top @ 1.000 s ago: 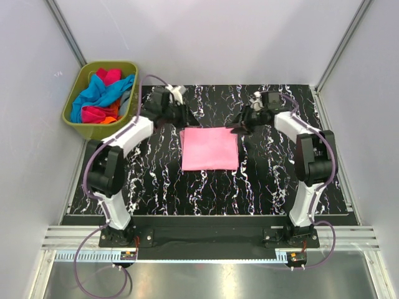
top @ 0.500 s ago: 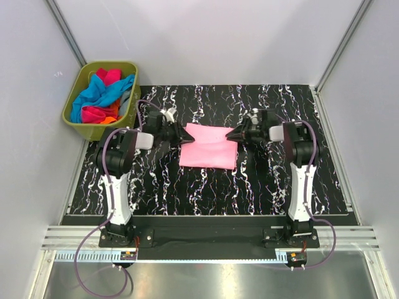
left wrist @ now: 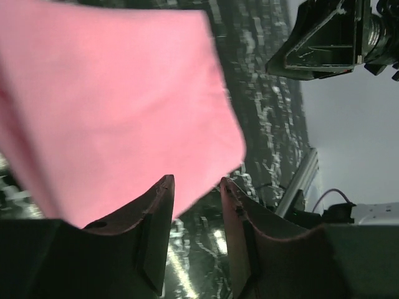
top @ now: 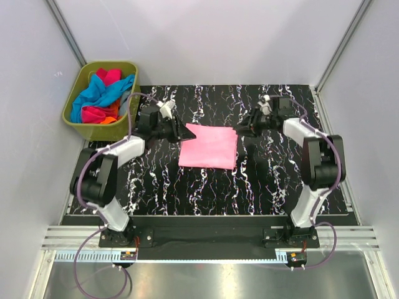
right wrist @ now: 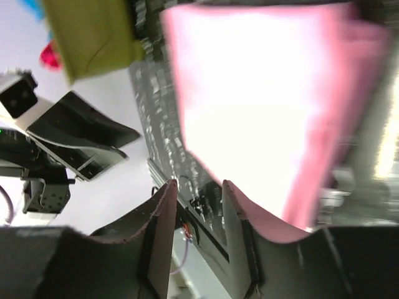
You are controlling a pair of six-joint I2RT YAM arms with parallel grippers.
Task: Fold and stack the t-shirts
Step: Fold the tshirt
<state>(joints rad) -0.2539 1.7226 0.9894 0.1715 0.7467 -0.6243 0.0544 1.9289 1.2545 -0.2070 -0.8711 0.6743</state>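
A light pink t-shirt (top: pixel 209 148) lies folded into a rectangle in the middle of the black marbled table (top: pixel 187 187). My left gripper (top: pixel 182 132) is open and empty just off its far left corner. My right gripper (top: pixel 238 129) is open and empty just off its far right corner. In the left wrist view the pink cloth (left wrist: pixel 118 93) lies beyond my open gripper (left wrist: pixel 196 184), with bare table between the jaws. In the right wrist view the cloth (right wrist: pixel 249 93) lies beyond my open gripper (right wrist: pixel 194 184). Blue (top: pixel 100 93), magenta (top: pixel 110 76) and orange (top: pixel 110 119) shirts lie bunched in the bin.
The olive-green plastic bin (top: pixel 115 63) stands off the table's far left corner, and also shows in the right wrist view (right wrist: pixel 87 37). White walls with metal posts close in the back and sides. A metal rail (top: pixel 206 240) runs along the near edge.
Both grippers came in to the shirt's far corners and have now drawn slightly back and open. The shirt's far edge has shifted a little; its far left corner now sticks out.
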